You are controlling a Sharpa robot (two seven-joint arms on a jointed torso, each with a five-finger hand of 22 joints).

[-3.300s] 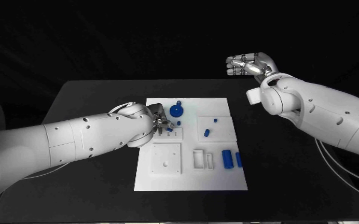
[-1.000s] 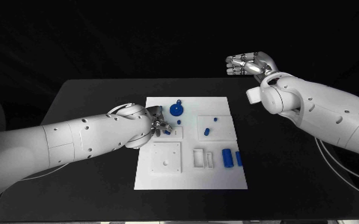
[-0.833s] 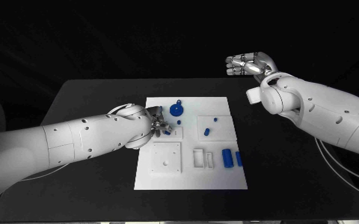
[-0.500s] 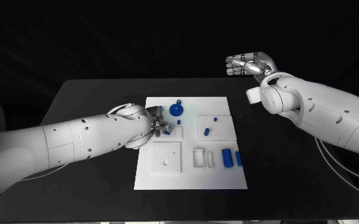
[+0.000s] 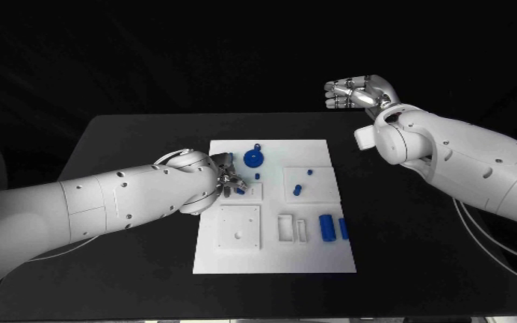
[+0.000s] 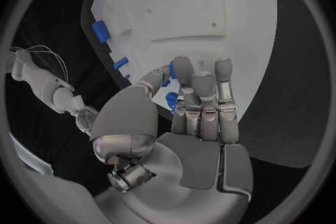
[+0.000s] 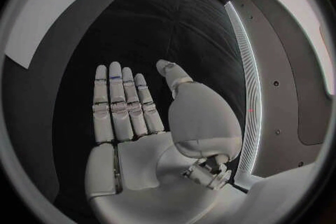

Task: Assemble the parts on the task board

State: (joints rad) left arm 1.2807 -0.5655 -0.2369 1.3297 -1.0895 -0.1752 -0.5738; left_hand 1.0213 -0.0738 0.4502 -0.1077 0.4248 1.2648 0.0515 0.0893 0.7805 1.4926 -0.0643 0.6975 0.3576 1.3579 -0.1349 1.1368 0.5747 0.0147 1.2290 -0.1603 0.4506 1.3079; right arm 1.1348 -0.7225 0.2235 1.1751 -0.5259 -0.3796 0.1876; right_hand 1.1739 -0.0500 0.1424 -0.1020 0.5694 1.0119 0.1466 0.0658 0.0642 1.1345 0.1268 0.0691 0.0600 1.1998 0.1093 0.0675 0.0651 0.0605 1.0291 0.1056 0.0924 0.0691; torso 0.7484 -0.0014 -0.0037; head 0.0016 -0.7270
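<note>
Table [image 5: 129, 143]: a flat black top is sitting in a dark room, with the task board in its middle.
Task board [image 5: 312, 252]: a smooth white plate with square pockets.
Parts: a round blue disc [image 5: 253, 160] is lying near the board's far edge; two blue cylinders [image 5: 327, 229] are lying near its right edge.
Left hand [image 5: 228, 178]: shiny silver, it is reaching over the board's left side and pinching a small blue piece [image 6: 171, 101].
Right hand [image 5: 358, 94]: it is hanging beyond the table's far edge, well away from the board, fingers straight, holding nothing.

The silver many-fingered left hand [image 5: 228, 180] seems to pinch something blue between thumb and fingers; the silver right hand [image 7: 143, 123] hangs raised, fingers straight, holding nothing.
</note>
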